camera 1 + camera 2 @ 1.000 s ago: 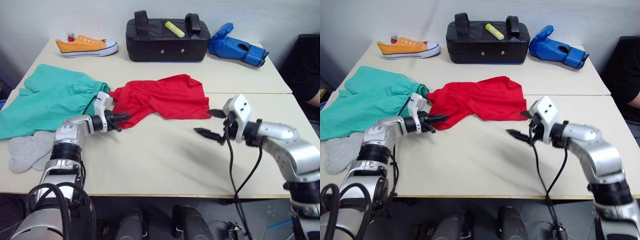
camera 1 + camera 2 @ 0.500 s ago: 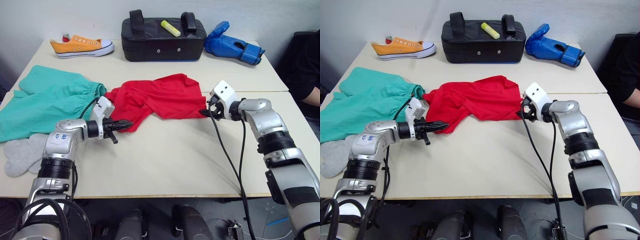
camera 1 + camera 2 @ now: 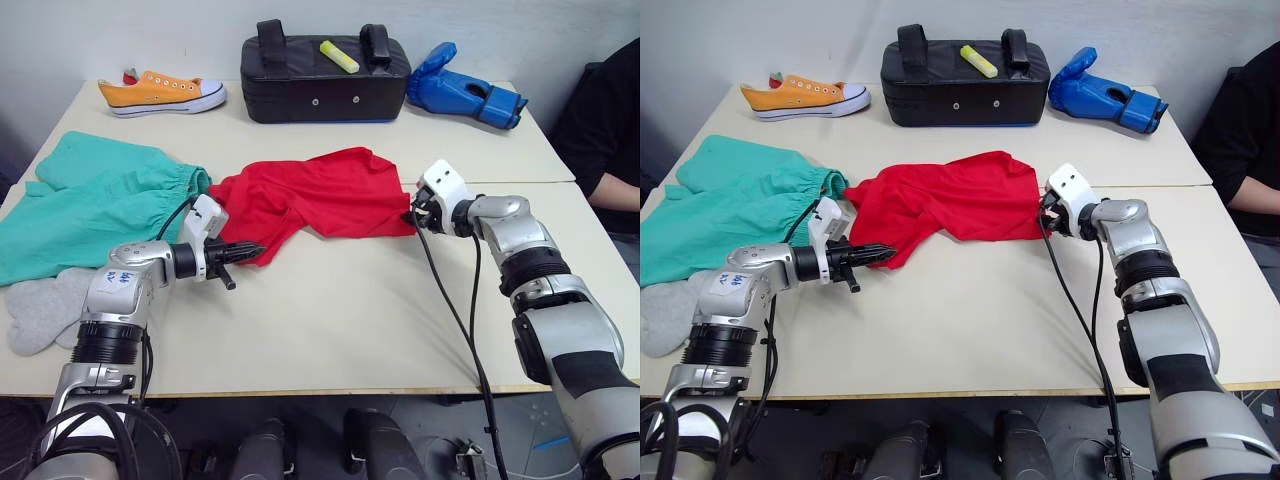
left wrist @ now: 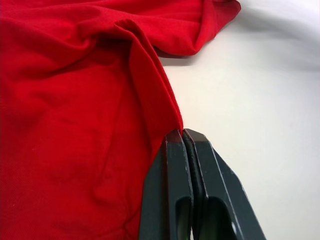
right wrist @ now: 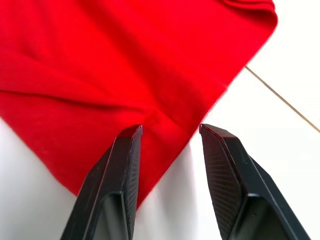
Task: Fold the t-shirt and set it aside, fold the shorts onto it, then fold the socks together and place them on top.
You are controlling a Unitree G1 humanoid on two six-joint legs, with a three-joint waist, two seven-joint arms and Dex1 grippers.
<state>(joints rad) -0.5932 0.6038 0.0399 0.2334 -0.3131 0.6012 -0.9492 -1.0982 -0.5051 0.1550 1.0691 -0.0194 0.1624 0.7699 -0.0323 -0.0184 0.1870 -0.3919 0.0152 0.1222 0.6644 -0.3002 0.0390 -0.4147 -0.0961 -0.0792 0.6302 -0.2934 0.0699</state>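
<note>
Yellow marker (image 3: pixel 338 56) atop black bag (image 3: pixel 322 82)

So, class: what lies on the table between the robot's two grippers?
The red t-shirt spans it, seen in both eye views: the left gripper pinches one corner and the open right gripper straddles the opposite corner.

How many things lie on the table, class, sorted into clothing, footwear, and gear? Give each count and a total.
Clothing: 3, the t-shirt, the shorts, the socks.
Footwear: 1, the orange sneaker.
Gear: 3, the black bag, the yellow marker, the blue glove.
Total: 7
</note>
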